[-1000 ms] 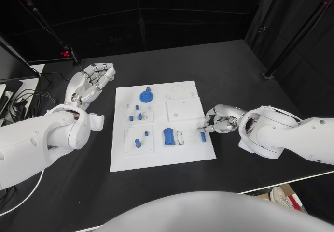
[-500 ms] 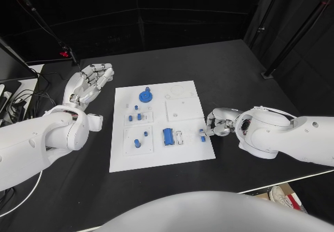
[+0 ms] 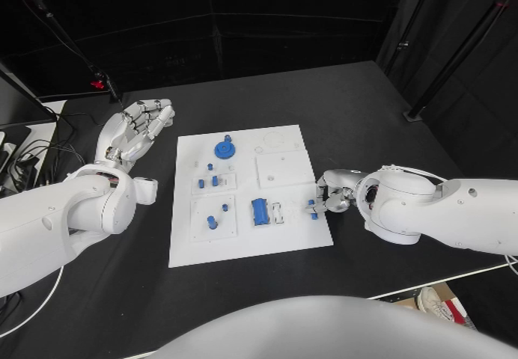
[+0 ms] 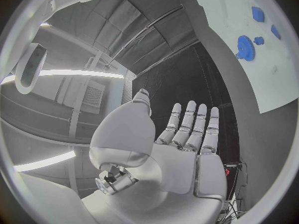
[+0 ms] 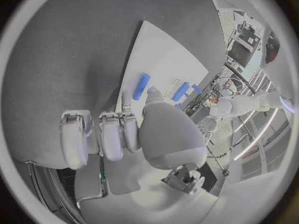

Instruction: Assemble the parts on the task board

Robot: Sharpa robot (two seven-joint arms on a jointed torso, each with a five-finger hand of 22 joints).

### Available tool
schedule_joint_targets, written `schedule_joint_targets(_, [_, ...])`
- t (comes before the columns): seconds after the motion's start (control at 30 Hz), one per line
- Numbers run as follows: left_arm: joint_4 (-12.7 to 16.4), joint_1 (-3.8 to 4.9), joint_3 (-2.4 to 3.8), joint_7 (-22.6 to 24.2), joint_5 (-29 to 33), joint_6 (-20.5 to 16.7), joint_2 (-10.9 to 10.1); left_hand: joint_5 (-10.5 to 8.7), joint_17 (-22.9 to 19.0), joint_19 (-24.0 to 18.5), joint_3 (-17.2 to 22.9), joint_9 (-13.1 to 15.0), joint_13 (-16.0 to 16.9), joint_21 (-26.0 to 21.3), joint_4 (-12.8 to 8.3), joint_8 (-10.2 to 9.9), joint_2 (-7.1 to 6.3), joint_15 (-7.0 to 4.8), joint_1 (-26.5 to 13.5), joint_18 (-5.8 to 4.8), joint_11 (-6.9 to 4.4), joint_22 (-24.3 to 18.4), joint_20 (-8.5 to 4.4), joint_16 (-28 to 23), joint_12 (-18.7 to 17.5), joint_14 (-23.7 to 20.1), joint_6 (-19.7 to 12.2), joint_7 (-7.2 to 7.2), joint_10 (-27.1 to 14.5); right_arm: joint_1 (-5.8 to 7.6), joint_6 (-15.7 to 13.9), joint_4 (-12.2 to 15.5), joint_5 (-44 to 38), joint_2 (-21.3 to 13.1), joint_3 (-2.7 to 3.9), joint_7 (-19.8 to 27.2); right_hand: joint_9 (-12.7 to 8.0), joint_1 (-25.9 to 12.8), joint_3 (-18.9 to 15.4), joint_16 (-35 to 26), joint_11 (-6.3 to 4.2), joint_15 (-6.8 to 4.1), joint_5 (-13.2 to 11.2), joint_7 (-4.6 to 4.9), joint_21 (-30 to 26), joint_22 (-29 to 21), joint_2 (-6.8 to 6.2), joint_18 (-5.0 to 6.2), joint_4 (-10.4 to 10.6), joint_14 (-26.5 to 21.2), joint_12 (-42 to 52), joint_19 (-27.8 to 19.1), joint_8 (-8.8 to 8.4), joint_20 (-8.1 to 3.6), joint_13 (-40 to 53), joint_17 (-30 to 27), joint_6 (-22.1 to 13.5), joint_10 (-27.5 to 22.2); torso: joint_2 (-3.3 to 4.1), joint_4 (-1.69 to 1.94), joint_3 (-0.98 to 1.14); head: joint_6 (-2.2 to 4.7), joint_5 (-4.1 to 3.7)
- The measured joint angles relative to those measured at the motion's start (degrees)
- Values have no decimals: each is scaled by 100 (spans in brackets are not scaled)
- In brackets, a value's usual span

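On the black table (image 3: 356, 105), seen from the head camera, the white task board (image 3: 246, 247) lies with its long axis running away from the robot. Recessed panels on it carry small blue parts: a blue gear (image 3: 224, 147) at the far end, short blue pegs (image 3: 214, 181) in the middle-left panel, and a blue block (image 3: 260, 211) nearer the robot. A slim blue pin (image 3: 313, 209) lies at the board's right edge, its long axis along the board's length. The right hand (image 3: 334, 193) sits at that edge with fingers curled beside the pin; whether it grips the pin cannot be told. The left hand (image 3: 138, 127) rests left of the board, fingers spread, holding nothing

From the left wrist, the left hand (image 4: 181, 139) shows straight, parted fingers, with the gear (image 4: 245, 47) on the board well apart

From the right wrist, the right hand (image 5: 127, 134) has fingers curled, the pin (image 5: 141, 86) lying flat just past them
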Motion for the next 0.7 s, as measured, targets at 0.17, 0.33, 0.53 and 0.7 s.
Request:
schedule_joint_targets(0.17, [-2,-1,0,0,0,1,5,0,0,0,0,0,0,0,0,0,0,0,0,0,0,0,0,0,0,0,0,0,0,6,33,-57,0,58,8,-33,-2,-31,0,0,-21,0,0,1,0,0,31,0,0,0,0,0,17,0,0,0,1,21,0,0,-1,0,7])
schedule_joint_targets(0.33, [-2,-2,0,0,0,2,6,0,-5,0,0,0,0,0,0,0,0,0,0,0,0,0,0,0,0,0,0,0,0,15,106,-90,1,122,16,-82,-6,-5,50,0,-21,0,0,16,0,0,57,0,-19,0,0,0,53,0,0,0,18,21,-1,0,-2,0,18])
schedule_joint_targets(0.53, [2,-2,0,0,0,4,6,0,-12,0,0,0,0,23,0,0,23,0,23,0,0,0,0,0,0,0,0,0,0,32,221,-139,0,209,33,-139,83,221,98,0,-21,0,-195,-30,0,0,-4,0,-66,0,0,0,49,0,0,0,12,21,-2,0,-3,0,24])
schedule_joint_targets(0.7, [8,-2,0,0,0,4,3,0,-11,0,0,0,0,23,0,0,23,0,23,0,0,0,0,0,0,0,0,0,0,36,301,-150,-11,264,39,-147,297,440,145,0,-21,0,-390,-34,0,0,-62,1,-81,0,0,0,49,0,0,0,11,21,-2,0,-4,0,40])
